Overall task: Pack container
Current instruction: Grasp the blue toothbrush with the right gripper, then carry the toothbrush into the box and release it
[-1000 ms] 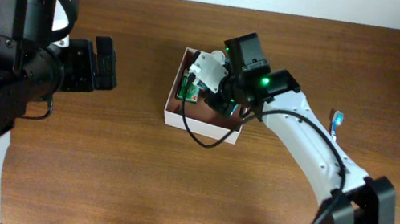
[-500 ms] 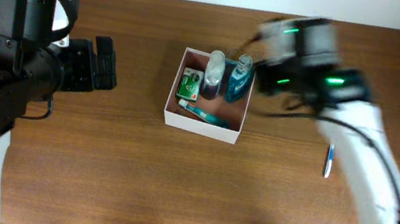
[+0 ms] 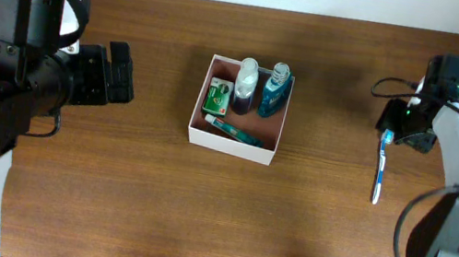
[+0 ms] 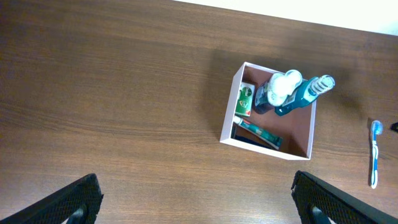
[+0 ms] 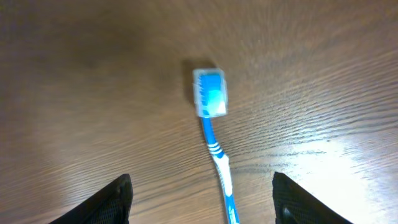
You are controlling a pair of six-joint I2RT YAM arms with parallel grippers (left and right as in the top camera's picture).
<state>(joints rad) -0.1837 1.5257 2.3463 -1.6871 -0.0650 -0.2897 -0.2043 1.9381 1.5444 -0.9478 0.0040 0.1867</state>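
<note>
Bottles (image 3: 246, 86) in container (image 3: 230, 150), toothbrush (image 3: 381, 168) on table (image 3: 107, 192) well to its right

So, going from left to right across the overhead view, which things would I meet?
left fingers → container, its left wall first → inside it: green packet → white-capped bottle → blue bottle → then, outside it, the toothbrush.
</note>
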